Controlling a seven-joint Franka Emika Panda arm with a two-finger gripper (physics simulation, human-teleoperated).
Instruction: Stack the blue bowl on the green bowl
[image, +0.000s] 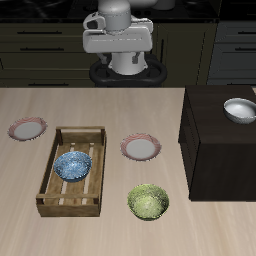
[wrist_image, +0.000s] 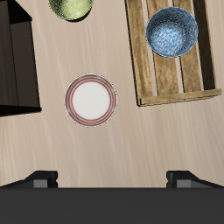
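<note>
The blue bowl (image: 73, 165) is seen upright inside a slatted wooden tray (image: 48, 176), toward the tray's far half, resting on the slats. The green bowl (image: 148, 202) is placed on the bare table (image: 110, 110) near the front edge, beside the tray but apart from it, with nothing stacked in it. A pink-rimmed plate (image: 141, 148) is found farther back between the tray and a dark cabinet (image: 215, 150); a second pink-rimmed plate (image: 28, 128) lies beyond the tray's other side. A white bowl (image: 240, 110) is set on top of the cabinet. The gripper (wrist_image: 112, 179) is held high at the table's far side, well apart from both bowls, its fingers (wrist_image: 39, 178) spread wide with nothing between them. No brands, labels or writing can be read on anything.
</note>
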